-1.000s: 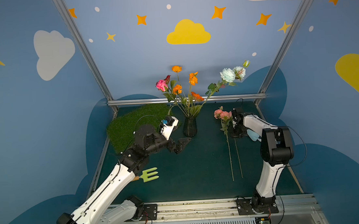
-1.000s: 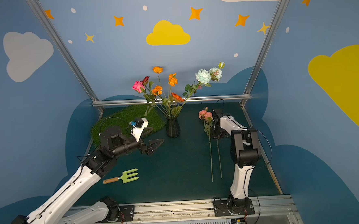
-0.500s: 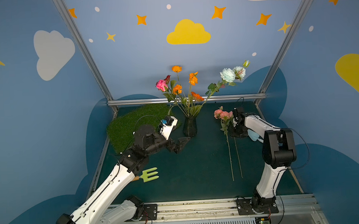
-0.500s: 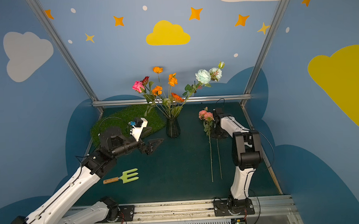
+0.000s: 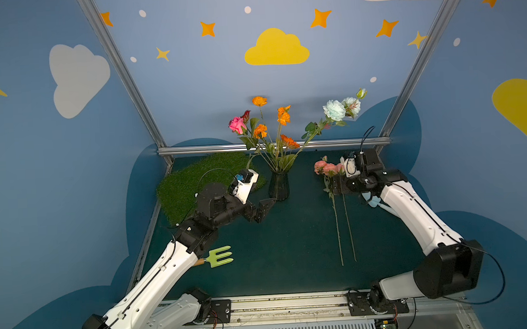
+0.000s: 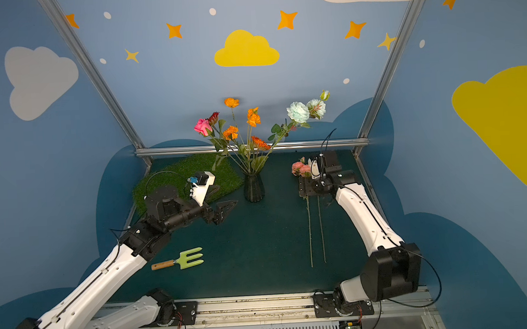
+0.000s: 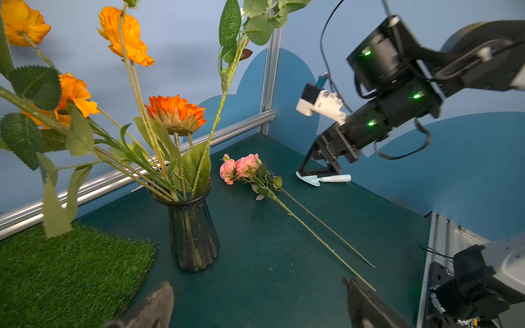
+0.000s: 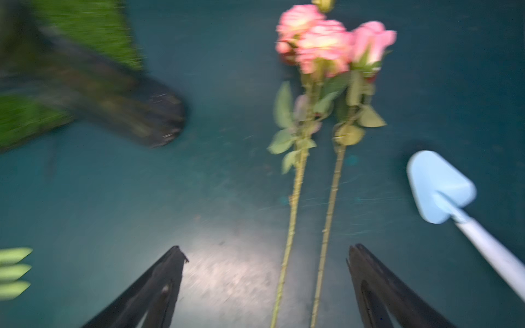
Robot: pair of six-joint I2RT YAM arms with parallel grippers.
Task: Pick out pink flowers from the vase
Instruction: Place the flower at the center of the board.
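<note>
The dark ribbed glass vase (image 5: 278,186) (image 6: 253,189) (image 7: 193,241) stands at the back middle of the table. A magenta rose (image 5: 237,124) (image 6: 203,126) still leans out of it to the left. Two other pink flowers, a peach-pink cluster and a light pink rose (image 5: 326,168) (image 6: 299,169) (image 7: 238,167) (image 8: 326,42), lie side by side on the table to the right. My right gripper (image 5: 334,186) (image 8: 265,250) hovers open just over their stems and grips nothing. My left gripper (image 5: 266,206) (image 7: 257,284) stands open and empty at the vase's front left.
Orange flowers (image 5: 284,117) and white-pale blue blooms (image 5: 341,108) share the vase. A grass mat (image 5: 195,181) lies at the back left, a green hand fork (image 5: 219,256) by the left arm, and a light blue trowel (image 5: 374,201) (image 8: 437,187) under the right arm.
My right gripper's jaws have opened wide over the two stems on the table. The left arm has hardly moved.
</note>
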